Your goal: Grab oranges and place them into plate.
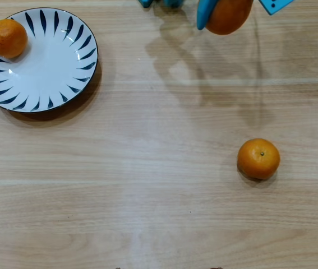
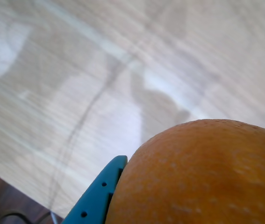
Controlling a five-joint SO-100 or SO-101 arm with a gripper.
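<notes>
While my gripper pinches one orange aloft at the overhead view's top edge, it's mid-carry. Next: swing left w/ it to the plate, beside the orange on its rim; a third waits on the table

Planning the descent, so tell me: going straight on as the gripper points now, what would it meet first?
Probably bare table: past the held orange in the gripper, the wrist view shows only wood, though depth is unclear.

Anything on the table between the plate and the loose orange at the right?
Nothing: in the overhead view, only bare table separates plate and loose orange.
</notes>
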